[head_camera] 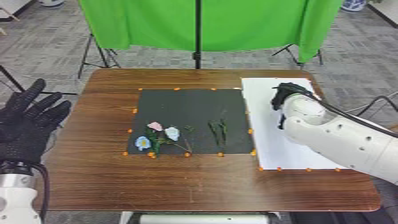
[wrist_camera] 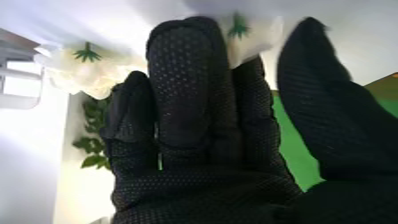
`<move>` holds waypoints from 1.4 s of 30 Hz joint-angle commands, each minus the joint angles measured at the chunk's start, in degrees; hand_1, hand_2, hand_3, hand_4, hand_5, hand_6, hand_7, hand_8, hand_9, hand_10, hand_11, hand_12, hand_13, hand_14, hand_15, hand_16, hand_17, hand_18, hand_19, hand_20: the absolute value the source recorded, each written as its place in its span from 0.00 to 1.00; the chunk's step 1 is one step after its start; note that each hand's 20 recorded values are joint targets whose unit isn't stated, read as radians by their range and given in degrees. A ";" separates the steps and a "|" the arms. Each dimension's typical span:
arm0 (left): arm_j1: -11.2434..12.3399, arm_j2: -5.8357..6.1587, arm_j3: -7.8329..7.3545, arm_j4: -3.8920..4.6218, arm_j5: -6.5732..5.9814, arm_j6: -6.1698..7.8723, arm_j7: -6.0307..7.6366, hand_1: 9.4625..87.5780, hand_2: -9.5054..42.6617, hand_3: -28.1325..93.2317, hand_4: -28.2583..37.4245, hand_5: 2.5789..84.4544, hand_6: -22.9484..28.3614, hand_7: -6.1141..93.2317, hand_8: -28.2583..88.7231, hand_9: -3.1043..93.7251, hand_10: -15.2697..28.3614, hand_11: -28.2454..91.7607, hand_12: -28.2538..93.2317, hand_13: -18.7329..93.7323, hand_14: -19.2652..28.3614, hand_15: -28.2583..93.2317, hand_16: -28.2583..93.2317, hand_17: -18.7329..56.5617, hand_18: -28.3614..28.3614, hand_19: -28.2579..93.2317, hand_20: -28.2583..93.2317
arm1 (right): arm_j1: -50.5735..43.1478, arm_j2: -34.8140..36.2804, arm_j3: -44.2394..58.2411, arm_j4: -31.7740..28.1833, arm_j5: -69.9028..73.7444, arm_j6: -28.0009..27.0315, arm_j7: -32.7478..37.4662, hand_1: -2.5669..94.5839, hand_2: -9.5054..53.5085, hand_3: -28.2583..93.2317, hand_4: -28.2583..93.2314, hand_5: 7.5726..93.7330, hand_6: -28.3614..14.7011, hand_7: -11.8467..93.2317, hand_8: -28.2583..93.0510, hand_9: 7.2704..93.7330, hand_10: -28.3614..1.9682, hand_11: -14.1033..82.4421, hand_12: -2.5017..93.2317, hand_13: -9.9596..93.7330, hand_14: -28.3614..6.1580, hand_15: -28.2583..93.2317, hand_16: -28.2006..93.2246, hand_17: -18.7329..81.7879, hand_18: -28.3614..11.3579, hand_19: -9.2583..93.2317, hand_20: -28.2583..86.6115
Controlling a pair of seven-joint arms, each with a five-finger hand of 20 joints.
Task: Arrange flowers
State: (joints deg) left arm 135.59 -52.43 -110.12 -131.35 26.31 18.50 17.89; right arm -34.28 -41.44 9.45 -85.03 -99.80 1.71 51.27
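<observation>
Just beyond your right hand (wrist_camera: 209, 195): two ruffled, cream-white, green-based flowers (wrist_camera: 75, 72).
Hand: fingers straight, thumb apart, clamped on nothing.
Risk: closing now could crush petals, since your fingertips partly cover one bloom.

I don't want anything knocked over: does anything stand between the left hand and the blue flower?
Nothing visible does: between the left hand and blue flower lie just table and the mat's edge.

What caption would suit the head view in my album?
Pink, white and blue flowers on a dark mat, the robot's right hand over a white sheet.
</observation>
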 commanded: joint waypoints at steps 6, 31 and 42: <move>0.85 -0.85 0.17 0.04 0.50 -0.50 -0.54 0.14 0.32 0.86 0.00 0.35 0.58 0.17 0.17 0.33 0.77 0.44 0.33 0.36 0.96 0.66 0.16 0.13 0.98 0.72 0.30 | 0.61 1.38 -5.90 0.14 -5.96 10.21 1.17 0.59 0.00 0.82 0.00 0.84 0.73 0.39 0.24 0.99 0.79 0.24 0.37 0.90 0.79 0.75 0.38 0.65 0.32 1.00 0.54; -1.63 1.07 0.87 -0.67 1.70 -1.23 -1.03 0.14 0.32 0.86 0.00 0.35 0.58 0.17 0.18 0.33 0.77 0.44 0.33 0.36 0.96 0.66 0.16 0.13 0.98 0.72 0.30 | 12.45 -21.08 -16.10 -7.95 -11.18 18.04 -7.02 0.60 0.00 0.84 0.00 0.88 0.69 0.35 0.27 1.00 0.76 0.27 0.38 0.91 0.80 0.76 0.39 0.66 0.32 1.00 0.58; -3.49 1.98 1.19 0.12 1.94 -1.99 -1.58 0.14 0.32 0.86 0.00 0.35 0.58 0.17 0.18 0.33 0.77 0.44 0.33 0.36 0.96 0.66 0.16 0.13 0.98 0.72 0.30 | 10.99 -22.84 -21.03 -6.35 -8.74 14.98 -4.49 0.60 0.00 0.84 0.00 0.87 0.70 0.35 0.27 1.00 0.77 0.27 0.38 0.91 0.80 0.76 0.40 0.66 0.31 1.00 0.58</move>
State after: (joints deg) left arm 132.19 -50.66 -108.88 -131.77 27.74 17.41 17.35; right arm -21.67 -64.54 -9.97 -91.74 -109.46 18.59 45.33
